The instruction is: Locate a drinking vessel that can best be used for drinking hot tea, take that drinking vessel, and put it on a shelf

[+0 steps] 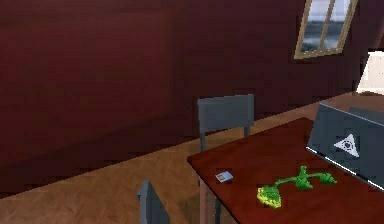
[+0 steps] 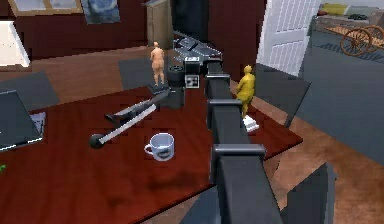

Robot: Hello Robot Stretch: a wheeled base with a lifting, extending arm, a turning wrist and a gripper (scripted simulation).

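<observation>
A white mug (image 2: pixel 160 147) stands upright on the red-brown tabletop (image 2: pixel 90 185), toward its near side, with its handle turned left. The dark arm (image 2: pixel 228 140) reaches over the wood just right of it. From the arm's far end two thin fingers (image 2: pixel 125 122) slant leftward across the tabletop just beyond the mug. I cannot tell whether they touch it, nor whether the jaws are apart or together. At the table's far edge stands an orange figurine (image 2: pixel 156 62), and a yellow figurine (image 2: pixel 245 88) stands right of the arm. A white door (image 2: pixel 287 35) shows far right. Looking ahead, the tabletop carries a grey laptop (image 1: pixel 350 145), a green object (image 1: pixel 295 183) and a small flat grey item (image 1: pixel 224 177). A grey chair (image 1: pixel 225 115) is drawn up beyond them, below a window (image 1: pixel 325 25) in the dark red wall (image 1: pixel 100 80).
</observation>
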